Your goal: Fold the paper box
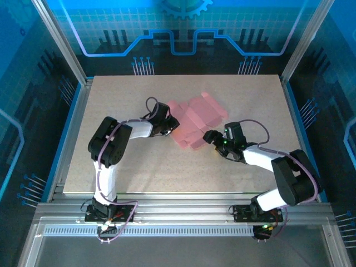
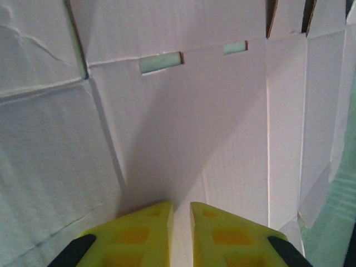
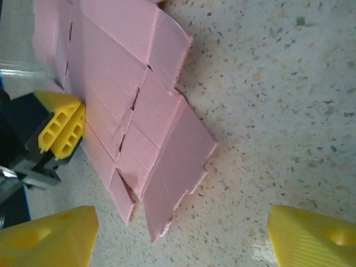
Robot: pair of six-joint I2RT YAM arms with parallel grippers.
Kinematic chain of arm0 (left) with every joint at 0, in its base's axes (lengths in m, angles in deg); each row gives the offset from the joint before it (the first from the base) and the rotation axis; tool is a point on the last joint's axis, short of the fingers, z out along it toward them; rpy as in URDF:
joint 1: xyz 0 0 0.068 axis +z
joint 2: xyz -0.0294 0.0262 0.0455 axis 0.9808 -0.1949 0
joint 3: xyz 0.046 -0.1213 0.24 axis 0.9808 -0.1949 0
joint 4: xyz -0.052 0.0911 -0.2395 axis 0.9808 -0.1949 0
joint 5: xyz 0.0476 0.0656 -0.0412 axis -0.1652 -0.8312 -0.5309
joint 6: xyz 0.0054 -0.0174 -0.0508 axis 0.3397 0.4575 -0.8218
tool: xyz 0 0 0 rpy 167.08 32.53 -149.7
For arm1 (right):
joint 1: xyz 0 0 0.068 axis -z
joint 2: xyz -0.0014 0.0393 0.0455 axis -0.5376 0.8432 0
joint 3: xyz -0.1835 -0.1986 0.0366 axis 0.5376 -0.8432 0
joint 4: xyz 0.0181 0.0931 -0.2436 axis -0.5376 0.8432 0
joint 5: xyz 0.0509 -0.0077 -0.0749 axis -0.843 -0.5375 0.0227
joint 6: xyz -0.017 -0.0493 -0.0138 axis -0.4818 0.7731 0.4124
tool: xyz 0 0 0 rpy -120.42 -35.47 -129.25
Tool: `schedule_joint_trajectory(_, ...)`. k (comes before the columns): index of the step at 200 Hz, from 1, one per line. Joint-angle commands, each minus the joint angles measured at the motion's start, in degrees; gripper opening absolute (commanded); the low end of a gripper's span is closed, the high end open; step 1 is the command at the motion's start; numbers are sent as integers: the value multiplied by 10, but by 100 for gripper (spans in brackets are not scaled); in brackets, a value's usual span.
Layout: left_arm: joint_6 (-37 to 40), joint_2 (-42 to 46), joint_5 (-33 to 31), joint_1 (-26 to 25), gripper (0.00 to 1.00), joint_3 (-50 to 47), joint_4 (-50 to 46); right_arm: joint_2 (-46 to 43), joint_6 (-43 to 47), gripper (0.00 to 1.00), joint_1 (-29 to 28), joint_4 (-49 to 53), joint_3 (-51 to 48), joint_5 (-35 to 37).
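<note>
Left gripper (image 1: 168, 127) is over the left part of the paper box (image 1: 196, 119), not gripping it, its yellow pads (image 2: 139, 236) drawn almost together with only a narrow empty gap between them in the left wrist view, while the right gripper (image 1: 211, 137) stands open and empty, its fingertips wide apart on either side of the nearest corner flap (image 3: 167, 183) and not touching it. That box lies as an unfolded pink cutout near the middle of the table (image 1: 111, 167), between the two grippers, with its scored panels and small tabs spread out and the far end seeming to lift a little off the surface. Judging by this, the folding has barely begun and the step in hand is raising a near panel along its crease. To do it well, the left gripper should act purely as an anchor, pinning the sheet without tugging, since thin card buckles away from the score if pulled. The open fingers ought to come in low over the speckled surface, take the flap close to its free edge and square to the crease, close gently, then swing the panel up and over in an arc about that line, not drag it sideways; a skewed bite would likely twist the neighbouring tabs or slide the whole sheet
</note>
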Motion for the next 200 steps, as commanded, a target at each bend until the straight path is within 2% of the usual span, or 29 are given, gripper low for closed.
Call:
schedule_joint_trajectory(1,-143,11,-56,-26,17,-72,63,16,-57,77,-7,-69,-6,-20)
schedule_joint_trajectory(31,-219,19,-85,-68,17,-126,110,39,-66,71,-10,-83,-4,-34)
schedule_joint_trajectory(51,-219,22,-93,-85,18,-124,100,45,-62,68,-8,-78,-2,-25)
schedule_joint_trajectory(86,-201,28,-101,-84,22,-119,93,45,-35,61,5,-62,2,-17)
schedule_joint_trajectory(98,-193,31,-105,-84,25,-120,90,48,-25,55,13,-57,3,-16)
schedule_joint_trajectory(125,-168,50,-122,-85,30,-121,77,51,4,28,30,-39,8,-3)
schedule_joint_trajectory(155,-124,88,-147,-89,50,-128,73,58,67,0,46,19,31,7)
schedule_joint_trajectory(192,-12,164,-197,-99,96,-115,34,67,197,0,73,119,88,11)
schedule_joint_trajectory(200,28,172,-195,-99,99,-100,17,67,233,0,81,139,102,3)
